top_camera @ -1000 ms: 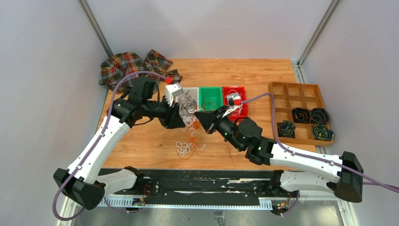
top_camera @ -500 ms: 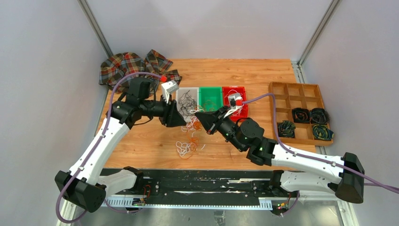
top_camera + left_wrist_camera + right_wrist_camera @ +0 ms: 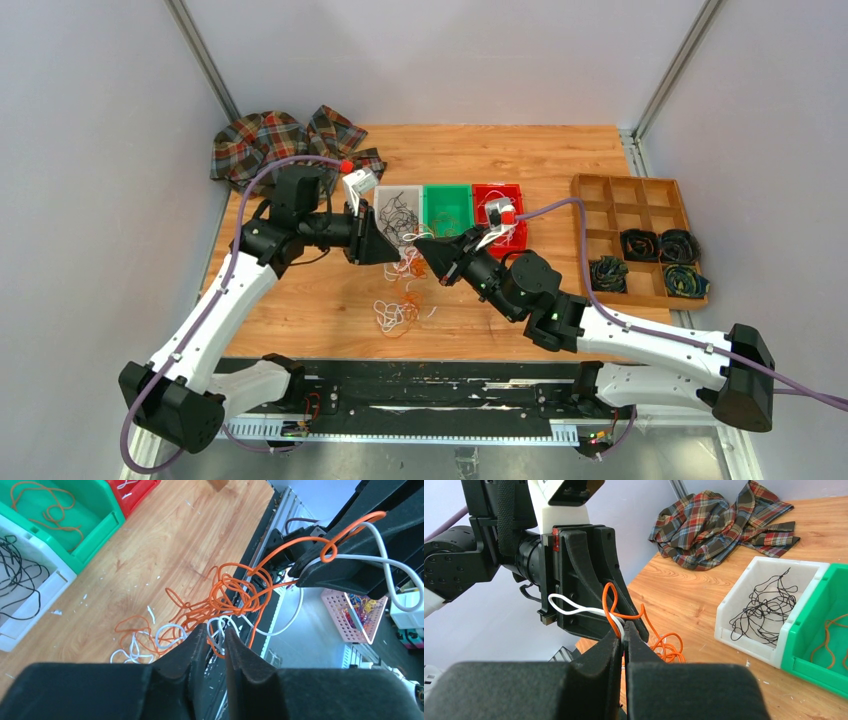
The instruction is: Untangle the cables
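Where strung above the bench (image 3: 560,160), tangled orange and white cables (image 3: 235,592) pinched in right hand (image 3: 625,639), clamped shut on them. Just beside, left hand (image 3: 215,635) narrowly parted, strands at its tips. Beyond: white bin (image 3: 50,587), green bin (image 3: 100,530), red bin (image 3: 137,492).

— How do we lay out the table (image 3: 480,150)?
— We have three bins in a row at the middle: left bin (image 3: 400,188), middle bin (image 3: 447,187), right bin (image 3: 497,187). The cloth (image 3: 270,140) lies at the far left corner. The divided tray (image 3: 625,178) sits at the right, with coiled cords (image 3: 660,245) in its nearer compartments.
— And the cables (image 3: 395,315)?
— We see some in each bin and a heap before the bins. More are strung between the left gripper (image 3: 214,635) and the right gripper (image 3: 624,639).
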You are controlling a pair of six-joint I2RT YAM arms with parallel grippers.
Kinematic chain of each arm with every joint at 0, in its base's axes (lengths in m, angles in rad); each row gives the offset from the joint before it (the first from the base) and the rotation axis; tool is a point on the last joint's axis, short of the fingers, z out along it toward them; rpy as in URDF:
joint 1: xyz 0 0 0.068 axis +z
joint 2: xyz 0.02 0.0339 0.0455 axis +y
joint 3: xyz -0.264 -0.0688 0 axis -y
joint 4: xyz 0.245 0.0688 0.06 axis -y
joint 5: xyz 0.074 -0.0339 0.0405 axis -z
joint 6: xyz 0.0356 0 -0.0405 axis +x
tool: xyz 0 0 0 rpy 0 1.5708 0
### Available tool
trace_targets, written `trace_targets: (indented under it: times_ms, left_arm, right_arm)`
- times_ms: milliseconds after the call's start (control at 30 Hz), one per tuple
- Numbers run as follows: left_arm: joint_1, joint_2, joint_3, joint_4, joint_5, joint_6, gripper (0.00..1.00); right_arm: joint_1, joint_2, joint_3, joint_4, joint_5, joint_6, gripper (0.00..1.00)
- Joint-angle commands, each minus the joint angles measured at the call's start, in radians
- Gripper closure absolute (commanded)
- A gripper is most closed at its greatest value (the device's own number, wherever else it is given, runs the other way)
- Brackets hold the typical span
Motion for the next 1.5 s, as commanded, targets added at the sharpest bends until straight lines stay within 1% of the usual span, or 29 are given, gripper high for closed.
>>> trace_targets:
  times_ms: [0, 167, 267, 300, 400, 467, 533, 600, 633, 700, 767, 833, 900, 1000, 1067, 1167, 1267, 1300, 1367, 1467]
  left_arm:
    - [0.005, -0.020, -0.017, 0.059, 0.038, -0.036, 0.79]
    - [0.006, -0.017, -0.036, 0.057, 0.041, -0.038, 0.85]
    - [0.004, -0.020, -0.037, 0.053, 0.040, -0.041, 0.84]
    - [0.005, -0.017, -0.036, 0.051, 0.042, -0.046, 0.83]
    - [0.005, -0.012, -0.035, 0.050, 0.061, -0.058, 0.71]
    - [0.005, -0.010, -0.040, 0.051, 0.063, -0.058, 0.68]
    - [0.004, -0.007, -0.048, 0.058, 0.070, -0.067, 0.68]
    - [0.004, -0.004, -0.059, 0.076, 0.085, -0.086, 0.72]
    - [0.006, -0.004, -0.059, 0.082, 0.088, -0.092, 0.76]
    - [0.005, -0.006, -0.052, 0.090, 0.088, -0.095, 0.85]
    - [0.006, -0.007, -0.036, 0.081, 0.078, -0.085, 0.97]
    - [0.006, -0.011, -0.013, 0.054, 0.062, -0.059, 0.99]
    - [0.006, -0.013, 0.031, -0.009, 0.016, 0.010, 0.99]
    - [0.005, -0.012, 0.131, -0.133, -0.109, 0.155, 0.99]
    - [0.004, -0.015, 0.195, -0.190, -0.202, 0.242, 0.99]
    - [0.004, -0.031, 0.272, -0.236, -0.308, 0.341, 0.99]
    - [0.001, -0.043, 0.308, -0.261, -0.348, 0.399, 0.99]
    - [-0.002, -0.043, 0.317, -0.270, -0.348, 0.408, 0.99]
    - [-0.020, -0.042, 0.330, -0.289, -0.353, 0.424, 0.99]
    - [-0.063, -0.042, 0.339, -0.300, -0.372, 0.439, 0.99]
  right_arm:
    - [-0.009, -0.005, 0.012, 0.038, -0.012, 0.016, 0.99]
    - [-0.009, -0.010, 0.014, 0.038, -0.009, 0.017, 1.00]
    - [-0.009, -0.012, 0.013, 0.040, -0.007, 0.018, 0.99]
    - [-0.009, -0.012, 0.014, 0.043, -0.008, 0.018, 0.99]
    - [-0.009, -0.008, 0.017, 0.045, -0.009, 0.018, 0.99]
    - [-0.009, -0.006, 0.017, 0.047, -0.009, 0.018, 0.99]
    - [-0.009, -0.005, 0.018, 0.049, -0.009, 0.017, 0.99]
    - [-0.009, -0.006, 0.016, 0.048, -0.010, 0.018, 0.99]
    - [-0.009, -0.007, 0.013, 0.047, -0.009, 0.018, 0.99]
    - [-0.009, -0.009, 0.009, 0.045, -0.006, 0.017, 0.99]
    - [-0.009, -0.012, 0.007, 0.041, -0.001, 0.018, 0.99]
    - [-0.009, -0.014, 0.004, 0.036, 0.005, 0.016, 1.00]
    - [-0.009, -0.019, -0.002, 0.022, 0.020, 0.013, 0.99]
    - [-0.009, -0.039, -0.017, -0.028, 0.079, 0.009, 0.91]
    - [-0.010, -0.060, -0.026, -0.089, 0.149, 0.003, 0.80]
    - [-0.009, -0.106, -0.044, -0.167, 0.250, 0.000, 0.61]
    - [-0.009, -0.161, -0.054, -0.209, 0.302, -0.029, 0.45]
    - [-0.009, -0.170, -0.046, -0.222, 0.309, -0.045, 0.41]
    - [-0.009, -0.169, -0.022, -0.232, 0.304, -0.076, 0.39]
    - [-0.009, -0.132, 0.031, -0.227, 0.237, -0.129, 0.34]
